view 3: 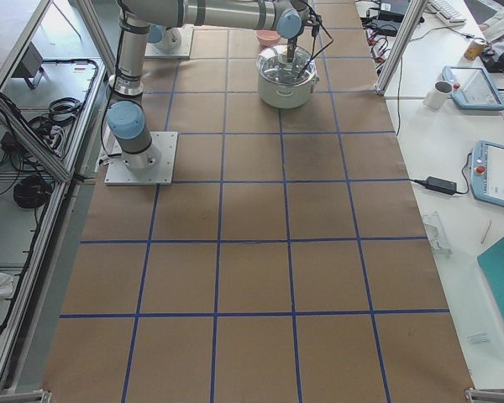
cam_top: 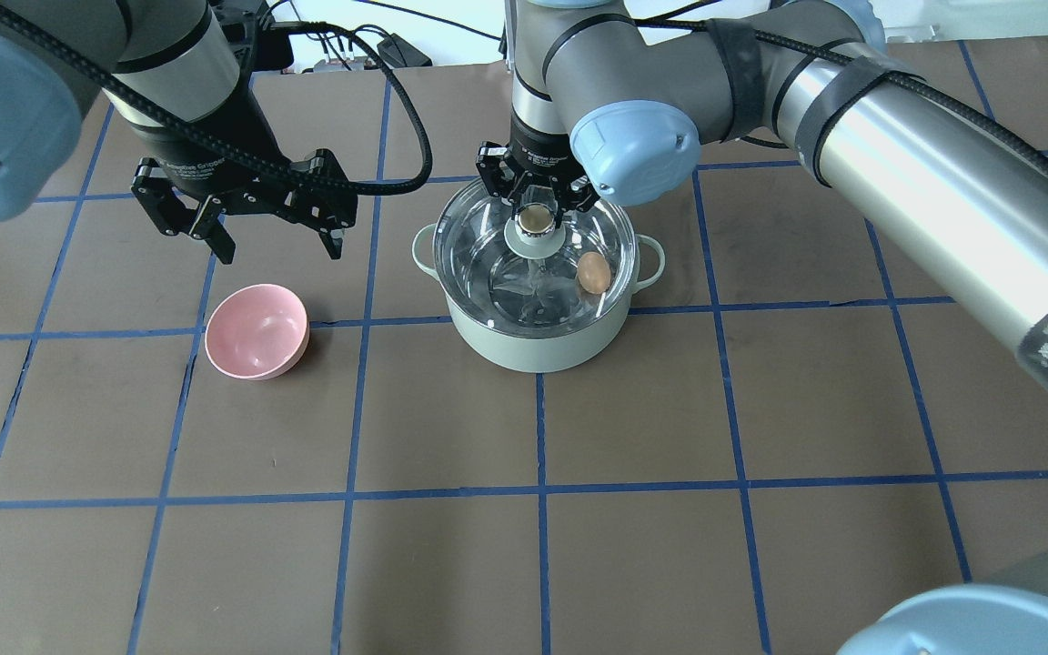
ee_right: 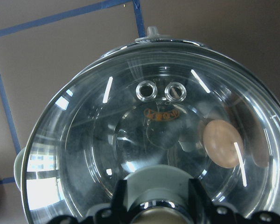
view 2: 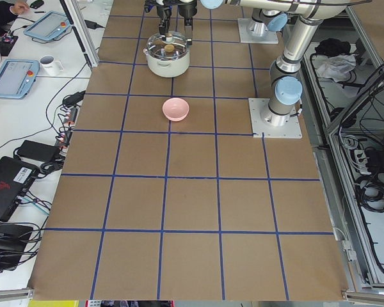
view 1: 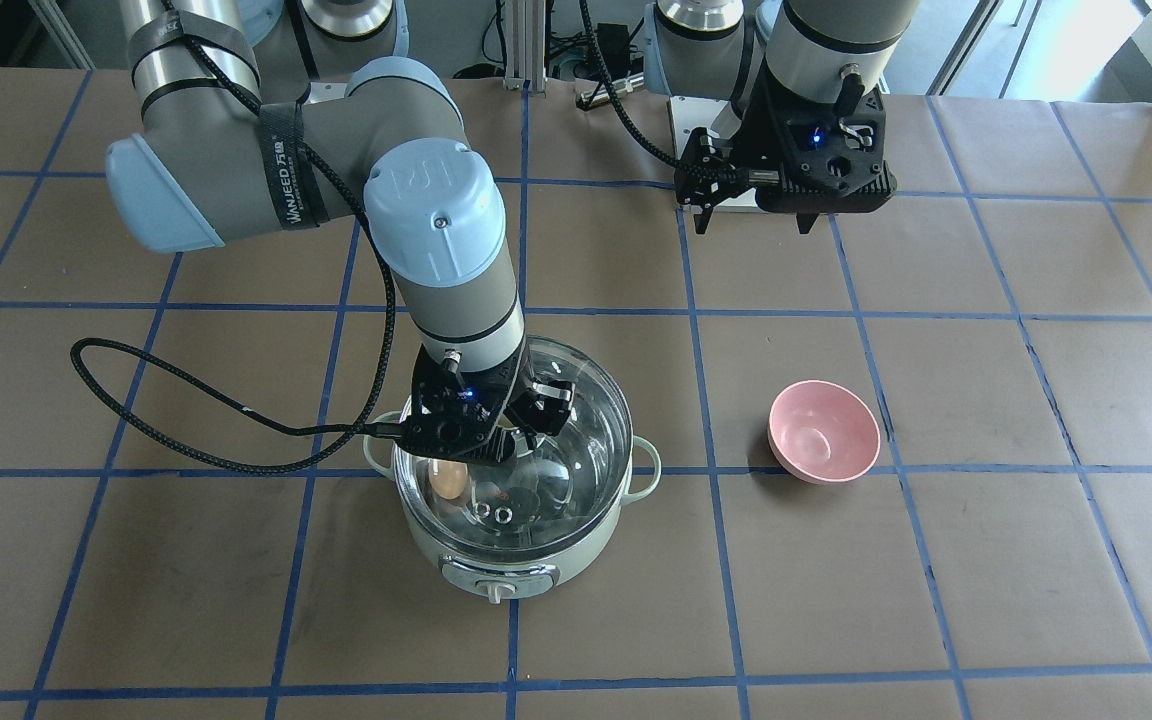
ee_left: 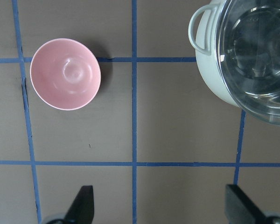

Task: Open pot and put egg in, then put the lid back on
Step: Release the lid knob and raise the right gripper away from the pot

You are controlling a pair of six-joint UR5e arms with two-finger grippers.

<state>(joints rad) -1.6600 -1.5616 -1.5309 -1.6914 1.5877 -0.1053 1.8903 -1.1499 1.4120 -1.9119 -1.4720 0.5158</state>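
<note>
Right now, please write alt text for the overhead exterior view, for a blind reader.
A clear lid sits on a mint-green pot with an egg inside; the right gripper holds the lid's knob. The left gripper hangs open above the table near a pink bowl.

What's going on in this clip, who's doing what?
The right gripper is down at the lid, with its fingers on either side of the knob. It is clamped on the knob. The lid sits on the pot, and the egg is inside, visible through the glass. The left gripper hangs open and empty above the table, near the pink bowl.
</note>
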